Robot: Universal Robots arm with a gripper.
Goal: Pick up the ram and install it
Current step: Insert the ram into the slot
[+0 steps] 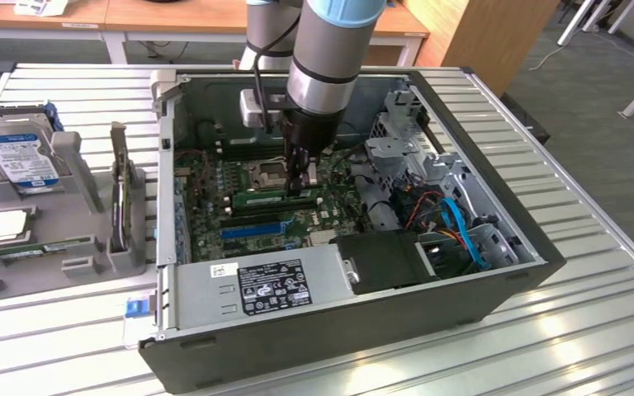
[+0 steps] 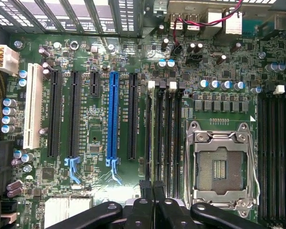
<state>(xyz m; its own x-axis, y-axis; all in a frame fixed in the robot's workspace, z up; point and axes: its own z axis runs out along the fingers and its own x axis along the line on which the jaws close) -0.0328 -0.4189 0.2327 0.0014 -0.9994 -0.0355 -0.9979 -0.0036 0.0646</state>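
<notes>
The ram (image 1: 276,199), a narrow green stick, lies along the black memory slots (image 2: 168,133) of the motherboard (image 1: 212,186) inside the open computer case (image 1: 494,157). My gripper (image 1: 298,188) reaches straight down into the case, shut on the ram's upper edge near its end at the exterior view's right. In the wrist view the black fingertips (image 2: 148,191) of my gripper (image 2: 153,191) are pressed together right over those slots, beside the empty processor socket (image 2: 221,164).
A power supply (image 1: 267,289) and drive cage (image 1: 411,136) crowd the case around the board. Outside, at the exterior view's left, a grey fixture (image 1: 80,198) holds a blue-labelled hard drive (image 1: 14,153), a square silver processor chip (image 1: 7,224) and an upright card (image 1: 119,194).
</notes>
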